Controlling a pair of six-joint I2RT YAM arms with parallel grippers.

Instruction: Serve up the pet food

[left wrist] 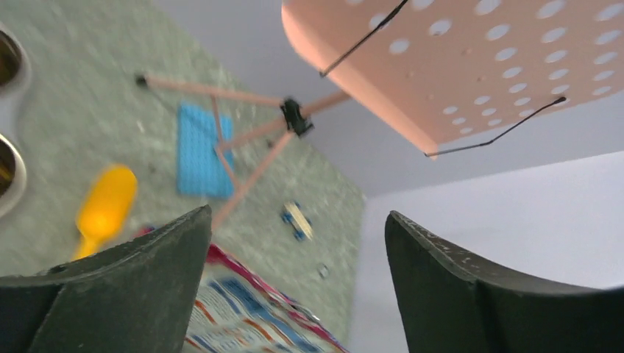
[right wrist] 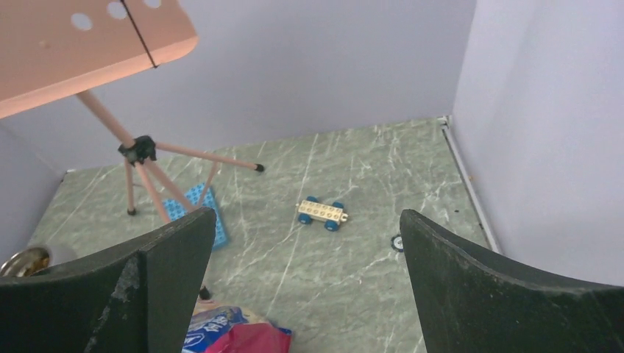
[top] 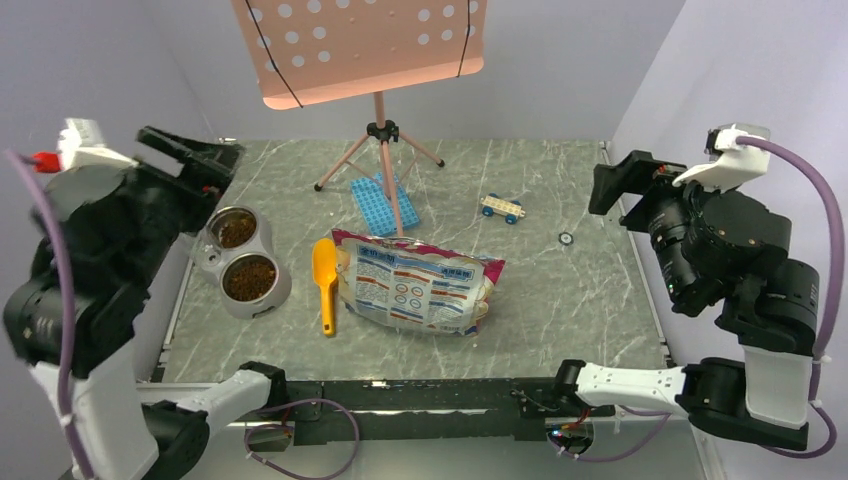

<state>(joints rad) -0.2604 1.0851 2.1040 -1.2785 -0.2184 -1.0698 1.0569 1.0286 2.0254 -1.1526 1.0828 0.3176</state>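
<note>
Two bowls held pet food by the bench's left edge; scoop, bag lay beside them — left gripper, right gripper both spread apart, empty.

Robot lab test cell, not a home. The desk has a grey-green marble-look top and is boxed in by plain pale walls on three sides. The left arm and right arm are bolted to a black rail at its near edge, with purple cables looping along them. Props are an unrelated, staged mix: pink perforated music stand, blue studded plate, toy brick car, small loose wheel, yellow scoop, printed bag, double bowl with pet food.
</note>
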